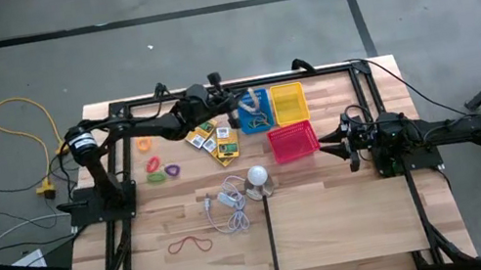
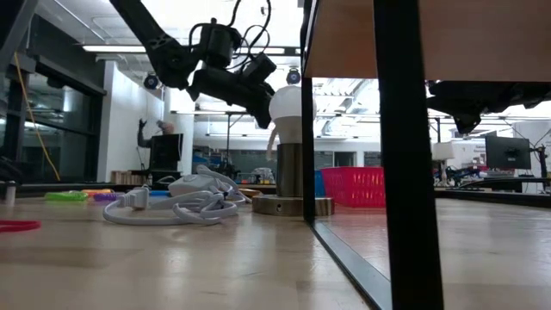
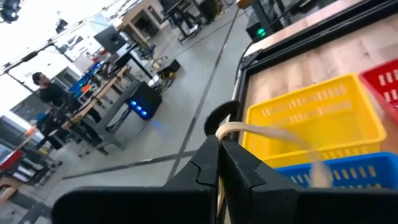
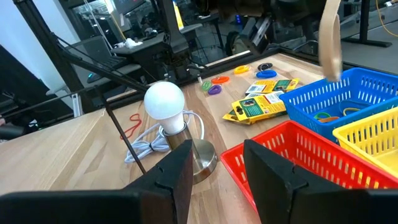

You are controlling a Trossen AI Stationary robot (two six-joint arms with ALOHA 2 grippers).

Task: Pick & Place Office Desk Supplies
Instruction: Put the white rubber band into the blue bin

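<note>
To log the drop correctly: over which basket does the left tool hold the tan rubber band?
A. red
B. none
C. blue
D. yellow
C: the left tool pinches the tan rubber band, which hangs above the blue basket.

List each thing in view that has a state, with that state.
Left pincer: shut on tan rubber band, which hangs above the blue basket.
Right pincer: open, empty, near the red basket.
Blue basket: holds a few bands.
Red basket: shows nothing inside.
Yellow basket: shows nothing inside.
Lamp bulb: upright, unlit.
White cord: coiled on table.
Red rubber band: flat on table.
</note>
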